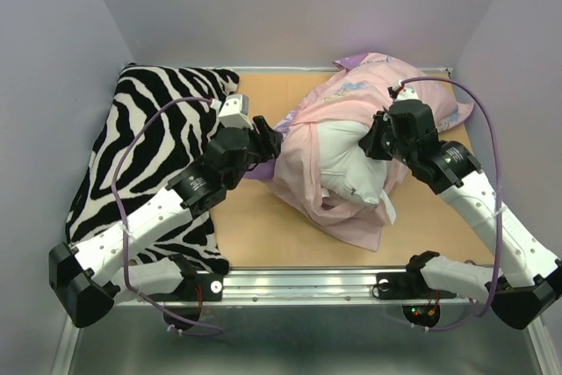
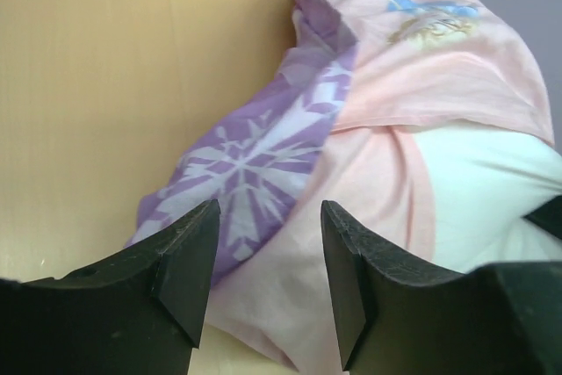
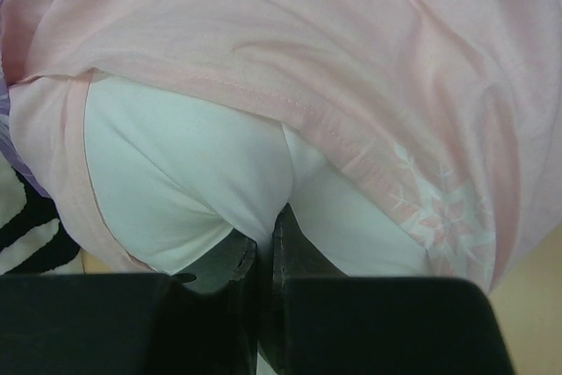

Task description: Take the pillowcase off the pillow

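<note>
When I looked in over the arms, pillow (image 1: 351,164) lay right of centre on the desk (image 1: 263,230), partly bare, with white showing through the case mouth. Pillowcase (image 1: 303,155) was bunched around it, mostly with the pale-pink inside facing out. The printed purple side showed at the far end and at the left edge. The far end of the bundle reached toward the desk's back right corner.

Left fingers (image 1: 268,142) sat at the left edge of the pillowcase, just beside the purple flap. In the left wrist view, left fingers (image 2: 198,243) stood apart with a moderate gap and nothing clamped. Purple snowflake cloth lay beyond the tips on the desk (image 2: 105,85), with pink pillowcase (image 2: 421,85) and white pillow (image 2: 492,191) further right.

Right fingers (image 1: 373,145) came in from the right onto the bare white part. In the right wrist view, right fingers (image 3: 241,256) were closed tight, tips pinching a fold of white pillow (image 3: 176,173) cloth. The pillowcase (image 3: 307,41) hem draped just above the pinch, with a faint snowflake print at right.

Zebra cushion (image 1: 149,138) lay along the left side of the desk, its near end under the left arm. A strip of cushion (image 3: 26,226) showed at the lower left of the right wrist view.
</note>
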`<state>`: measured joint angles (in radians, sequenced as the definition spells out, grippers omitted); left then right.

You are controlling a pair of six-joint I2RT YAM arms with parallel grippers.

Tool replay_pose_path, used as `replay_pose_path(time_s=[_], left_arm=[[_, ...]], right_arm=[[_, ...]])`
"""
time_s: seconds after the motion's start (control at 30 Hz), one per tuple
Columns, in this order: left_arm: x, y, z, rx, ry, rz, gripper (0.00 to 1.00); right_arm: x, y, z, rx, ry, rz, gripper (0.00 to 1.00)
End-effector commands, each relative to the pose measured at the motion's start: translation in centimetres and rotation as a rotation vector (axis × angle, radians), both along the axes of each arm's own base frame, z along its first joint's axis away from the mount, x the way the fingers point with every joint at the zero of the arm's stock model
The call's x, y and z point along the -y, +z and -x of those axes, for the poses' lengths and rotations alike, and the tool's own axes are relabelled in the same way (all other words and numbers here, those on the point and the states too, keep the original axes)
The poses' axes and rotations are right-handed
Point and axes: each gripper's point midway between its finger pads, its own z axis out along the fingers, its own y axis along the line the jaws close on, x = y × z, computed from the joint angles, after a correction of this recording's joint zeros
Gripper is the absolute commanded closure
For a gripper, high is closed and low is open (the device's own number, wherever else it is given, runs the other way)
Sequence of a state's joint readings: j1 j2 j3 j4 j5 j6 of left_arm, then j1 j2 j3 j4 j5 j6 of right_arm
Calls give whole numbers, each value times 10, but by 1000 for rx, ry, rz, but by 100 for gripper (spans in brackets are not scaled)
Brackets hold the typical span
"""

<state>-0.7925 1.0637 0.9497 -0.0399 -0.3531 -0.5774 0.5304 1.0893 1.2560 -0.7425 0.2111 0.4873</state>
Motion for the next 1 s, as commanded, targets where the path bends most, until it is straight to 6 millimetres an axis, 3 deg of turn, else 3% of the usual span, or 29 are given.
replay_pose_path(time_s=[0.0,0.17,0.53,0.83,0.97], left_arm=[[12,25,7,54,-21,-36,39],[29,20,2,47,-51,-81,39],[39,11,-11,32,-60,-142,44],[31,2,-24,12,-52,-125,97],[2,-18,-36,-48,66,-92,100]], right_arm=[[-4,64,-14,172,-18,-108,100],[-6,64,-14,168,-12,-111,100],[-7,65,-12,171,-3,-115,100],[-5,73,-10,188,-9,-125,100],[2,84,-10,218,-40,-127,99]])
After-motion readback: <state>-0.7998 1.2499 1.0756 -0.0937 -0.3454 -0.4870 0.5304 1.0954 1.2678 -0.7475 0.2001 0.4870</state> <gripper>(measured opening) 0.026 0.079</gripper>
